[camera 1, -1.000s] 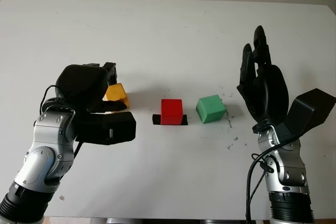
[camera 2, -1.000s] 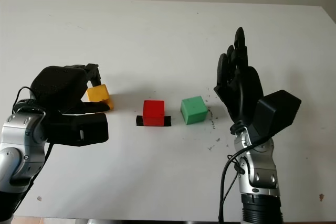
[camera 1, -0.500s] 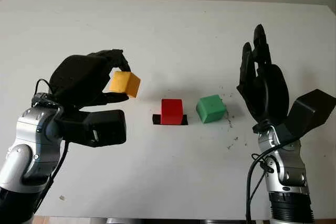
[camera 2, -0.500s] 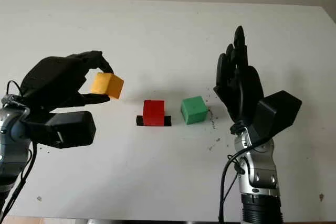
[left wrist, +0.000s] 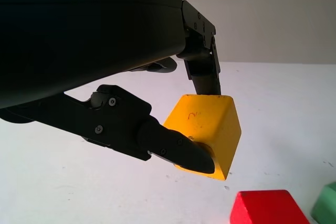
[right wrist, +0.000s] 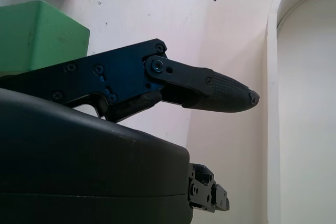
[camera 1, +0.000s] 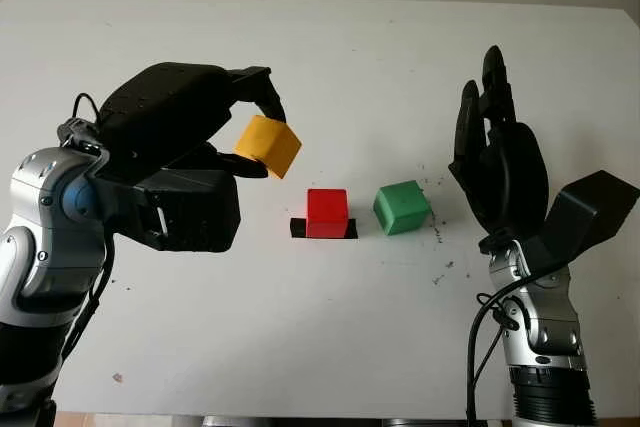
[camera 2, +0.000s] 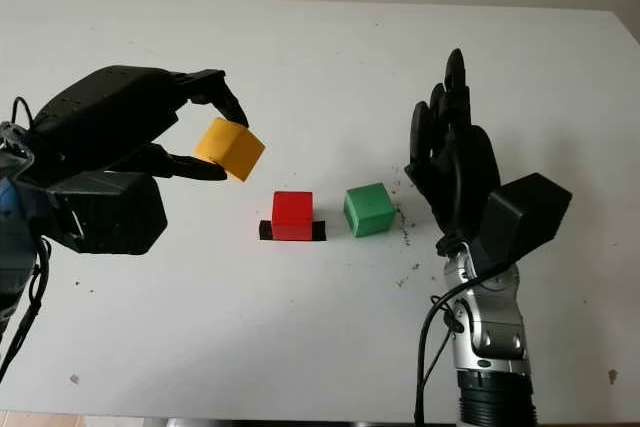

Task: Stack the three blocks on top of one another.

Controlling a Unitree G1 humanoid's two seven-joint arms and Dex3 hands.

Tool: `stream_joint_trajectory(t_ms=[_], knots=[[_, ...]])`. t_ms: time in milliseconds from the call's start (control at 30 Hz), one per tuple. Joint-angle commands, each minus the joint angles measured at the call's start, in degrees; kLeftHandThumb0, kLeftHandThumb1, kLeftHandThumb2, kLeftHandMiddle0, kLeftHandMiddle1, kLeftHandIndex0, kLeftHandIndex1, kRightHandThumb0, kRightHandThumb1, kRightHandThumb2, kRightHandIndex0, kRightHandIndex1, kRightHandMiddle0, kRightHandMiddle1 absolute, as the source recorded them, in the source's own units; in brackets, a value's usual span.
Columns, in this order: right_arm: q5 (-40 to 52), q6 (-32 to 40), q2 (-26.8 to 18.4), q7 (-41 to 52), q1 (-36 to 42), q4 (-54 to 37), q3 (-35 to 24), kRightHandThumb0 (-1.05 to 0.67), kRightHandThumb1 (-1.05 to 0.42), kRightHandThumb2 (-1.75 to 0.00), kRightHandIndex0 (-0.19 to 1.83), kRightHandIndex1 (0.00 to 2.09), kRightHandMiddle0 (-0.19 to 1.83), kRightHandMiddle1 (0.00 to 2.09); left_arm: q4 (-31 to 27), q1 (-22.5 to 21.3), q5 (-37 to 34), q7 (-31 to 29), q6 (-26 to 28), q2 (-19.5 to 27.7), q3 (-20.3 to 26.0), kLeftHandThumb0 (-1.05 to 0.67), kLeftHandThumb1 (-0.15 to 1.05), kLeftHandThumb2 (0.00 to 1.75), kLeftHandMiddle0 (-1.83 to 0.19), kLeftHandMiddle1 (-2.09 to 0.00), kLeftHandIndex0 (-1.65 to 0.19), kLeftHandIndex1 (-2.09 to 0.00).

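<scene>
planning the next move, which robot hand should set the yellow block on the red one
Left. The left robot hand already holds the yellow block in the air, just beside the red block. The right robot hand is open, beyond the green block.

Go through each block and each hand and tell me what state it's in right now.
yellow block: held tilted in the air, left of the red block
red block: on the table, on a black mark
green block: on the table, unstacked
left hand: grasping the yellow block
right hand: open, raised beside the green block
</scene>
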Motion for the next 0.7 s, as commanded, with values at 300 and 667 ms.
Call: stream_joint_trajectory(t_ms=[300, 667], knots=[[-0.9, -0.3, 0.2, -0.1, 0.3, 0.0, 0.4, -0.68, -1.05, -0.63, -0.19, 0.0, -0.19, 0.0, 3.3, -8.7, 2.4, -3.1, -5.8, 0.3, -7.1, -0.36, 1.02, 0.05, -0.31, -0.05, -0.35, -1.36], [-1.4, 0.6, 1.0, -1.0, 0.7, -0.6, 0.8, -0.71, -1.05, -0.62, -0.19, 0.0, -0.19, 0.0, 3.6, -10.4, 2.8, -5.3, -6.7, -2.8, -10.4, -0.33, 1.0, 0.05, -0.28, -0.04, -0.35, -1.3]])
